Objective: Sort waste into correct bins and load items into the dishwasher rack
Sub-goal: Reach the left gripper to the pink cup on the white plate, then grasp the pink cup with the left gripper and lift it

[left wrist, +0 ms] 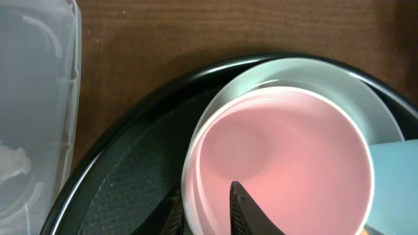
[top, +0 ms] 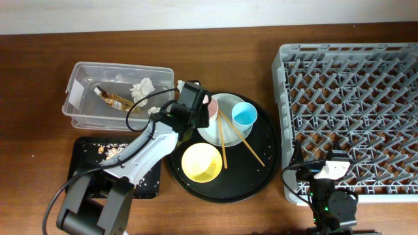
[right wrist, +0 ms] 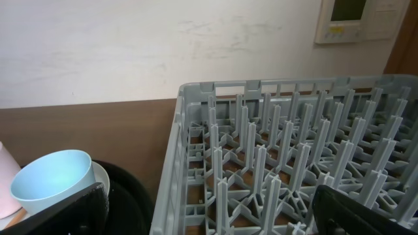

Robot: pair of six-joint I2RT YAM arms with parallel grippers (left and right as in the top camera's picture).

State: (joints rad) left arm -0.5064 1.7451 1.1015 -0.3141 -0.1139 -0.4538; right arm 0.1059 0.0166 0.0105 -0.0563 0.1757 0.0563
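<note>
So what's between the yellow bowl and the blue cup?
The chopsticks lie between the yellow bowl and the blue cup, on the round black tray. The overhead view shows it.

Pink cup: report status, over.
Left fingers astride pink cup rim, grip unconfirmed. Right fingers open, empty, by rack. Blue cup close beside.

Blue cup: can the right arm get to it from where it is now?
Probably yes. The blue cup sits on the tray's right side, nearest the open right gripper, with the rack's side wall between. Watch the left gripper at the pink cup beside it and the chopsticks.
</note>
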